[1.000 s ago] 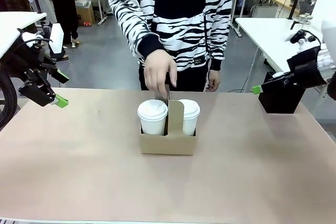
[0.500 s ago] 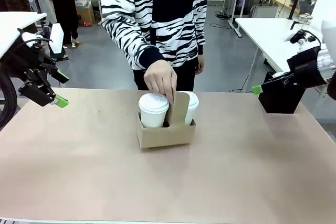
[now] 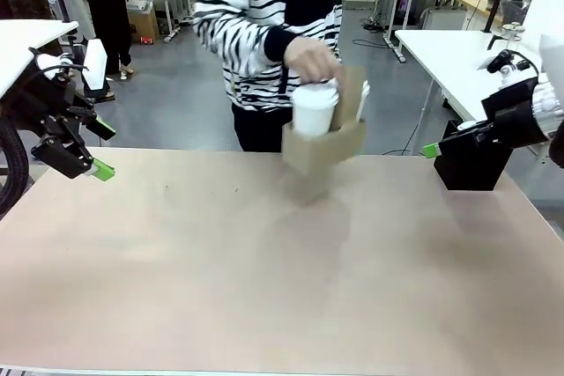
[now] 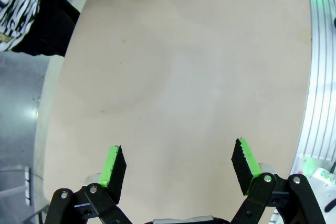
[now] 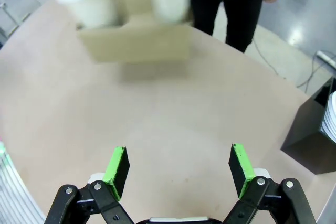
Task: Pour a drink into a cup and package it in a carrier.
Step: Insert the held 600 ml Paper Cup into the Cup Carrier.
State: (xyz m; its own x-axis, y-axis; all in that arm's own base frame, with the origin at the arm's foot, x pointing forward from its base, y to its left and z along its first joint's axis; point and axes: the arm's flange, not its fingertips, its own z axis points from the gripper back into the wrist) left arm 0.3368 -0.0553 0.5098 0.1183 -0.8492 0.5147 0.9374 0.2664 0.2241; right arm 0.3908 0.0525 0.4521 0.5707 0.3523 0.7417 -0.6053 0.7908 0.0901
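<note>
Person's hand (image 3: 310, 59) on raised carrier (image 3: 324, 146)

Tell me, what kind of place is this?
Probably a robotics lab or workshop: two robot grippers, left and right, flank a plain table, with more white worktables on a bare grey floor behind.

The person's hand (image 3: 310, 57) grips the handle panel of the carrier (image 3: 324, 143), and the carrier hangs in the air above the far edge of the table (image 3: 264, 270), tilted and blurred. A lidded white cup (image 3: 314, 109) sits in its near slot; a second cup behind the panel is barely visible. The left gripper (image 3: 86, 149) hovers over the table's left side, jaws apart and nothing between them, well away from the carrier. The right gripper (image 3: 454, 142) hovers at the right, just in front of the black box (image 3: 476, 165), its state hard to judge from here.
</note>
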